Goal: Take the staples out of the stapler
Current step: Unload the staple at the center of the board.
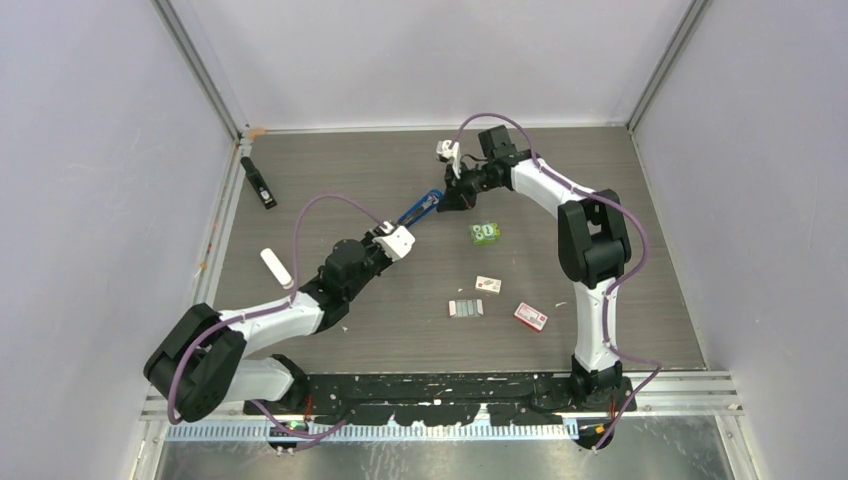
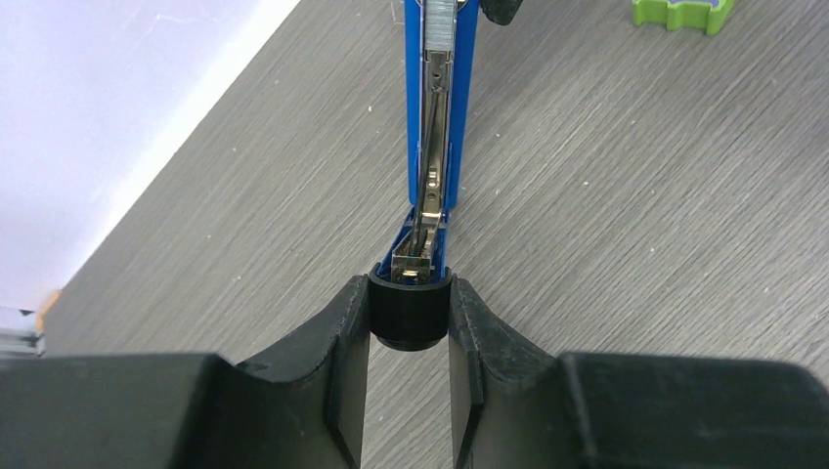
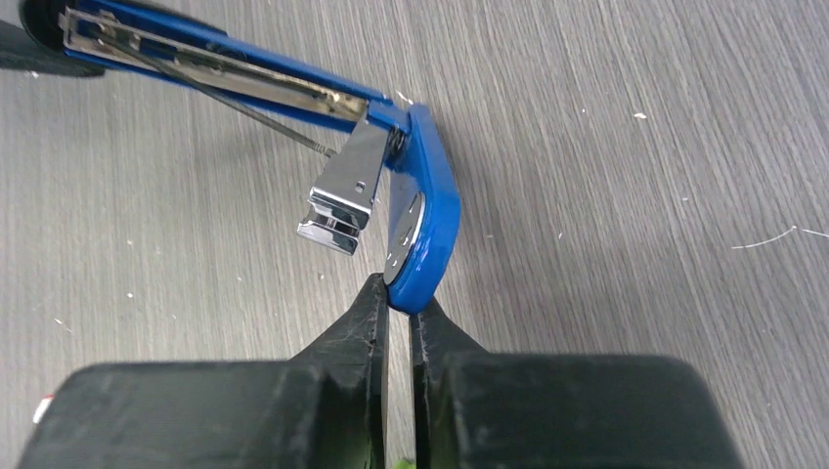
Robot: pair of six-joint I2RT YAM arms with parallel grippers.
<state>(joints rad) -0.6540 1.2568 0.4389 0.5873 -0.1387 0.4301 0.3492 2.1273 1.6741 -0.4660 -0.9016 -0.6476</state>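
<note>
Jaws on both arms are clamped on the blue stapler. The left gripper squeezes its round black rear end, and the right gripper is pinched nearly together on the thin blue tip at the front. Between them the stapler is swung open, with its long metal channel and spring rod bared.

At the far end of that channel, in the left wrist view, sits a ribbed grey strip. It looks like staples not yet taken out. A shiny metal piece hangs down near the front hinge, but I cannot tell whether it belongs to the stapler or is a strip sliding free.

Nearer the arm bases, well apart from the stapler, loose strips lie flat on the table. Two small red-and-white boxes are just beside them, and a green packet lies nearer the stapler. A black stapler lies off at the far left.

By my reading the opening step is done and the unloading itself is only partly done. The strip in the channel has to be tipped or drawn out and set down.
</note>
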